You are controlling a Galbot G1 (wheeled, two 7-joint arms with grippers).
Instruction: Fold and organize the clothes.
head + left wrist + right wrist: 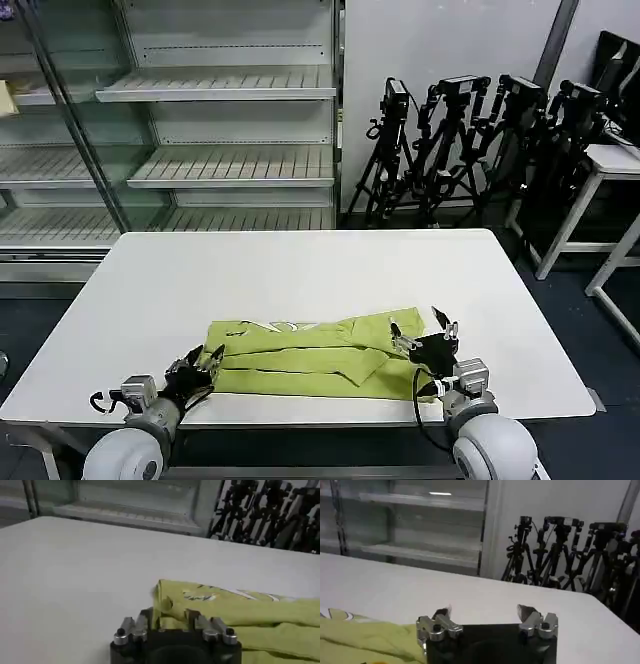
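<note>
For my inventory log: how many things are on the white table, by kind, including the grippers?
T-shirt, lime, folded into a strip: 1
Grippers: 2, the left gripper at the shirt's left end and the right gripper at its right end, the left closed and the right open
Total: 3

Overhead head camera, low wrist cameras
</note>
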